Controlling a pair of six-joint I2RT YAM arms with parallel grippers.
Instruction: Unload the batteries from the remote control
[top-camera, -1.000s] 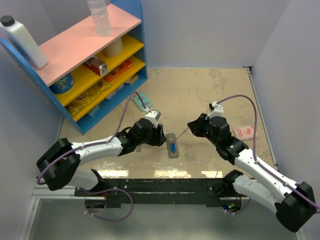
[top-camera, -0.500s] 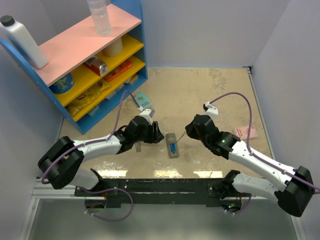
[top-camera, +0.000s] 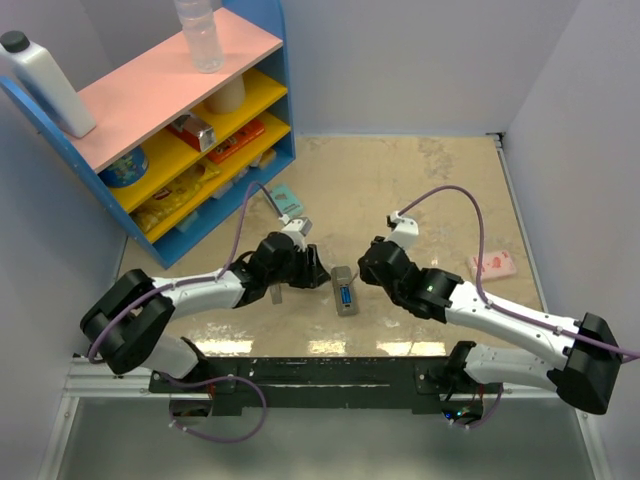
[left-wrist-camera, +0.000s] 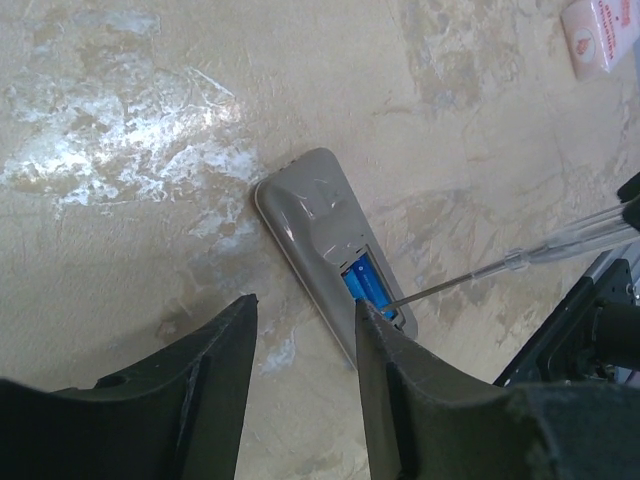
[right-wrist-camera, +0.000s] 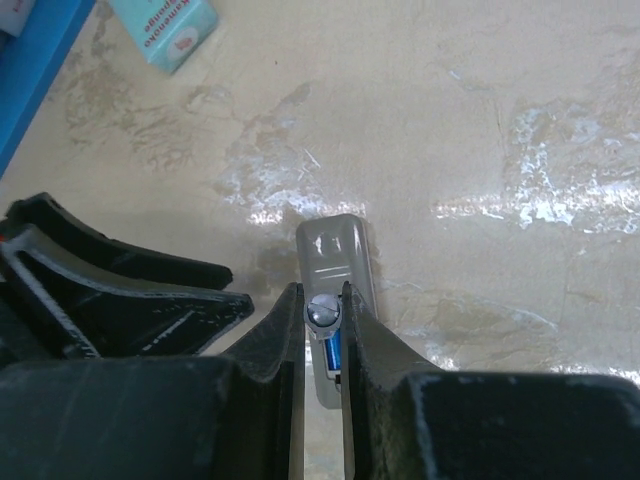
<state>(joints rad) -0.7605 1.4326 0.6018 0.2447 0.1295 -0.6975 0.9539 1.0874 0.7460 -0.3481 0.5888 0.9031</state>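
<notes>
The grey remote control lies on the table between my two grippers, its compartment open with the blue batteries inside. In the left wrist view my left gripper is open, its right finger beside the remote near the batteries. My right gripper is shut on a thin grey stick to the right of the remote, reaching across to the batteries. The stick's tip touches the batteries' end. In the top view the left gripper and right gripper flank the remote.
A blue shelf unit with packets stands at the back left, with a white bottle and a clear bottle on top. A teal flat box lies behind the left gripper. A pink packet lies at the right.
My right gripper has moved left and down with the stick, closing on the remote. The left gripper has shifted slightly and stays beside the remote.
</notes>
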